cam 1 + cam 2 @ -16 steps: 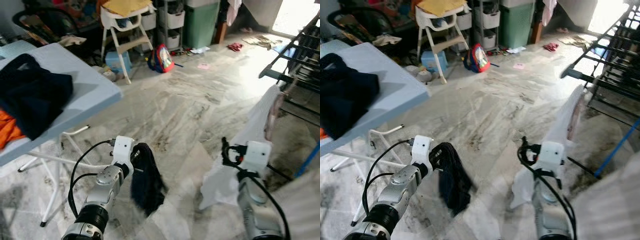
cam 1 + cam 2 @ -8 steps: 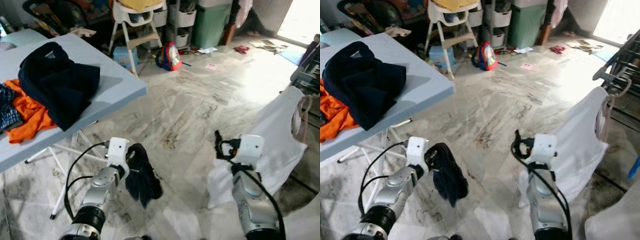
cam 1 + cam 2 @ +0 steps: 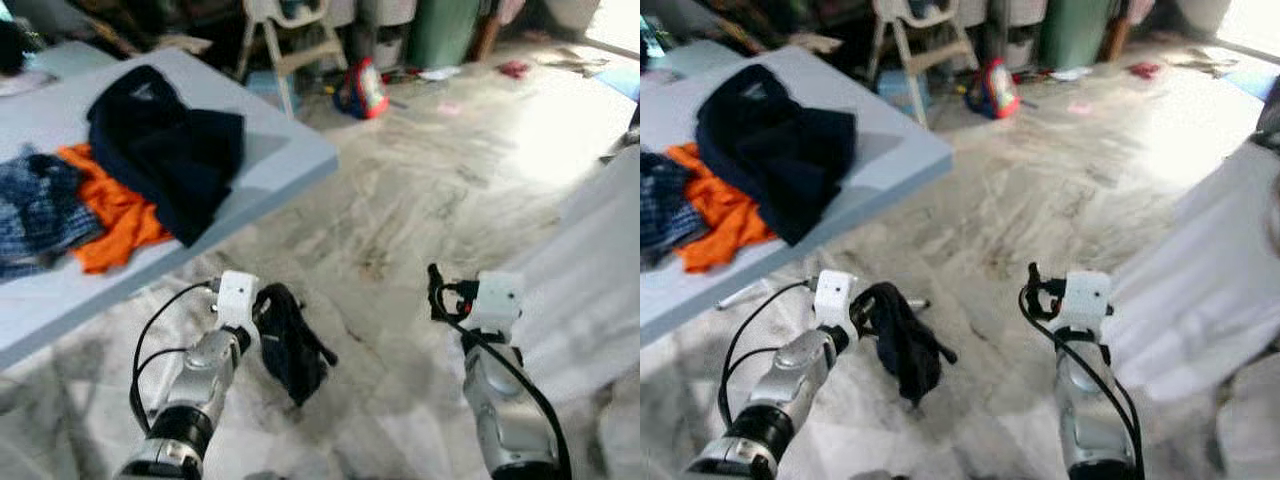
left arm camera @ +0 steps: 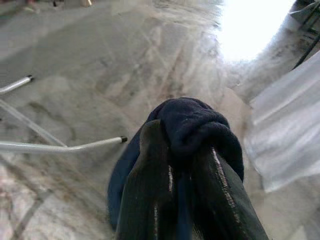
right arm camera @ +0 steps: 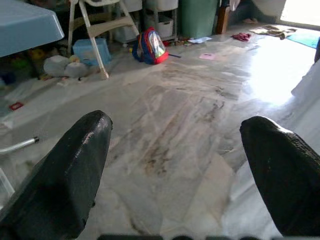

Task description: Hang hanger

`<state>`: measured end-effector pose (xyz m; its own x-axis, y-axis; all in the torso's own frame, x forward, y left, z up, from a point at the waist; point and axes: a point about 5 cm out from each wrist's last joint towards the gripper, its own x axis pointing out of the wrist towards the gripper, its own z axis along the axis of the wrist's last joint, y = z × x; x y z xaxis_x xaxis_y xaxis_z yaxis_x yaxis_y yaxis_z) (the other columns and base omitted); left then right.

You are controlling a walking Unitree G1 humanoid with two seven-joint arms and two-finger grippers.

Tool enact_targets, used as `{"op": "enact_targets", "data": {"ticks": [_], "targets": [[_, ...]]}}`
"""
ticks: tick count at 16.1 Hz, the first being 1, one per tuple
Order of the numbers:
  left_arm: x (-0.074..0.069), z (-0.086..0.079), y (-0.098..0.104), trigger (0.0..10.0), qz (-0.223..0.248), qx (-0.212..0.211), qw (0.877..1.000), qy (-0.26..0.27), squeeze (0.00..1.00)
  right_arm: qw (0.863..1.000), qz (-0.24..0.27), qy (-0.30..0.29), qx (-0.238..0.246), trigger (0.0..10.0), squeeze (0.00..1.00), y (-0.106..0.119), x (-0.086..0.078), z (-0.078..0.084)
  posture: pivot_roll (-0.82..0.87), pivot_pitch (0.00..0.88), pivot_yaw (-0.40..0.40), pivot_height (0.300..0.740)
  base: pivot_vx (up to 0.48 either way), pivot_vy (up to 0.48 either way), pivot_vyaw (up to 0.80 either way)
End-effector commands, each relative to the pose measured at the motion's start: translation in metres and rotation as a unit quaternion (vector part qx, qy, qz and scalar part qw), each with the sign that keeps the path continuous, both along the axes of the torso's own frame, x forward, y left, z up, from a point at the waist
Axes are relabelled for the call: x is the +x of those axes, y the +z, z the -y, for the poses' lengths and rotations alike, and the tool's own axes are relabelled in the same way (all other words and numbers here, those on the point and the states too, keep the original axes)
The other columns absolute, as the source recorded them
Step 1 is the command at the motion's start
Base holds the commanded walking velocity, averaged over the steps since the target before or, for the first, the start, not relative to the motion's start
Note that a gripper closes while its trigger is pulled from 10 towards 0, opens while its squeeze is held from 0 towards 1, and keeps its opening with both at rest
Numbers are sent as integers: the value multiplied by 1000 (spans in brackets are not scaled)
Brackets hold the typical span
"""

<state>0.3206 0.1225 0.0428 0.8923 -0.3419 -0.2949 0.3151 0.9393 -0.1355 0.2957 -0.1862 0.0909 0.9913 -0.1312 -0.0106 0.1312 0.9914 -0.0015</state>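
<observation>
Over the marble floor [image 3: 420, 190], beside the blue table [image 3: 290, 165], the left gripper [image 3: 268, 318] reaches forward, pinching a dark cloth [image 3: 293, 345] that dangles. The right gripper [image 3: 436, 290] is raised, fingers spread wide, holding nothing.

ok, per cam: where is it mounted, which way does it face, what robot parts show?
Eye views: head stereo pair, facing forward and down; both arms, left gripper holding a dark garment, table.
Left wrist: along the fingers clamped on the garment, floor beyond.
Right wrist: along the open right gripper, toward the backpack.
Shared: the marble floor.
</observation>
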Motion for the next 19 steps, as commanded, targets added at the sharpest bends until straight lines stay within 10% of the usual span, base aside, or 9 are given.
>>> {"op": "enact_targets", "data": {"ticks": [1, 19], "targets": [[0, 4, 3, 10000, 16, -4, 1000, -13, 0, 1000, -5, -13, -7, 10000, 0, 0, -3, 4, 23, 153, 24, 740, 0, 0, 0], [-12, 27, 4, 10000, 29, -79, 992, -92, 0, 1000, -16, 3, -8, 10000, 0, 2, -8, 5, -6, 161, -8, 740, 143, 0, -645]]}}
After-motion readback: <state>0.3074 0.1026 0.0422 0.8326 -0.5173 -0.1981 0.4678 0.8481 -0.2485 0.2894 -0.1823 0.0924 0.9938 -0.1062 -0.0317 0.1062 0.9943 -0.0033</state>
